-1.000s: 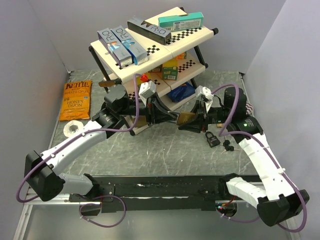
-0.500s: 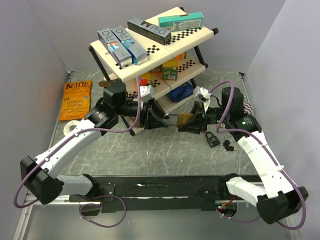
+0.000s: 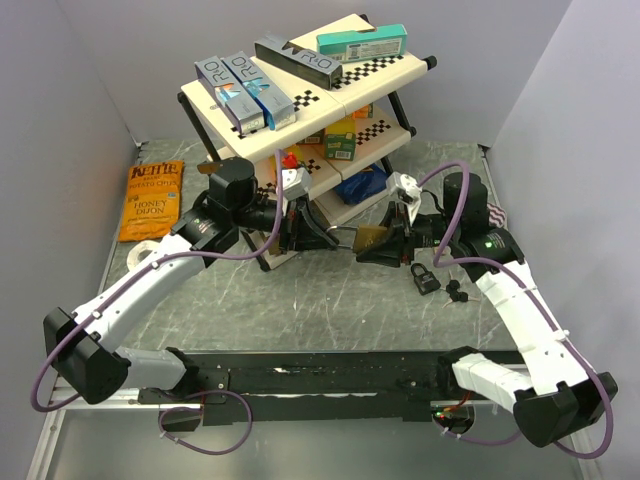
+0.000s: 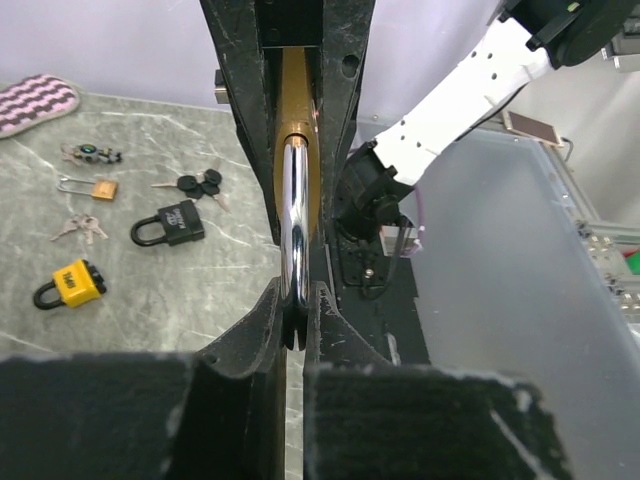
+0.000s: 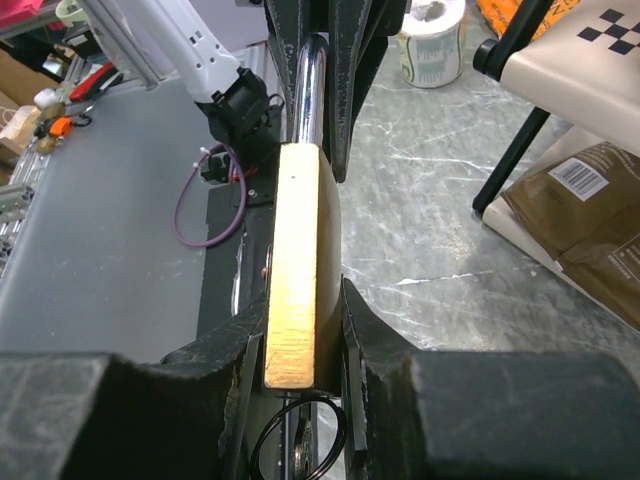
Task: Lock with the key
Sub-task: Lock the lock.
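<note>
Left hand (image 4: 293, 308) clenched on the curved chrome steel shackle (image 4: 295, 215). Right hand (image 5: 300, 300) grasps the rectangular brass padlock body (image 5: 295, 265), held above the bench (image 3: 330, 290). Judged heavy and rigid, the shackle slick: grip the flat brass sides.

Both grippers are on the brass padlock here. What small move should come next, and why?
Probably press the shackle toward the padlock body. The left gripper is shut on the chrome shackle, and the right gripper clamps the brass body. Whether the shackle is seated cannot be seen.
</note>
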You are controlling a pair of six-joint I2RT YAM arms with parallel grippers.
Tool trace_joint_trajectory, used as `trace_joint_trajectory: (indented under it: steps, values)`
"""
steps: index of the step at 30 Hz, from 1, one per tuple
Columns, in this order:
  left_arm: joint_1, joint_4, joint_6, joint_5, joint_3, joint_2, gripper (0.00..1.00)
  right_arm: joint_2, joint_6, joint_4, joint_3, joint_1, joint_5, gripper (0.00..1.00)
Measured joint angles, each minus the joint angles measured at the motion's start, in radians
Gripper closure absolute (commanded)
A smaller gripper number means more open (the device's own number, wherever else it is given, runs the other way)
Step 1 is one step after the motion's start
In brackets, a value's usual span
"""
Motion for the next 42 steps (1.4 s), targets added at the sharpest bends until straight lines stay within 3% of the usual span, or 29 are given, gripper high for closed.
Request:
trace_joint_trajectory:
  steps: [13,32,33,34,35,36,39,42]
  values:
    - [0.000,0.001,-0.016,0.019,-0.002,0.000,0.99,0.029,0.011,-0.008,0.014,0.029,-0.010,1.00]
    - [-0.002,0.085,-0.091,0.056,-0.003,0.039,0.99,0.067,0.128,0.117,0.013,0.055,-0.041,1.00]
    - [-0.002,0.085,-0.093,0.058,-0.003,0.039,0.99,0.067,0.128,0.117,0.013,0.056,-0.042,0.96]
    - [-0.002,0.085,-0.096,0.058,-0.003,0.039,0.99,0.067,0.126,0.115,0.013,0.056,-0.042,0.82]
    - [-0.002,0.085,-0.098,0.060,-0.003,0.038,0.99,0.066,0.117,0.108,0.013,0.056,-0.042,0.65]
    - [-0.001,0.085,-0.101,0.063,-0.003,0.034,0.99,0.066,0.107,0.097,0.014,0.056,-0.042,0.40]
    - [0.006,0.076,-0.085,0.063,-0.012,0.033,0.99,0.068,0.045,0.039,0.037,0.062,-0.037,0.20]
    - [0.008,-0.011,0.020,0.047,-0.016,0.038,0.99,0.067,-0.069,-0.061,0.080,0.025,-0.019,0.15]
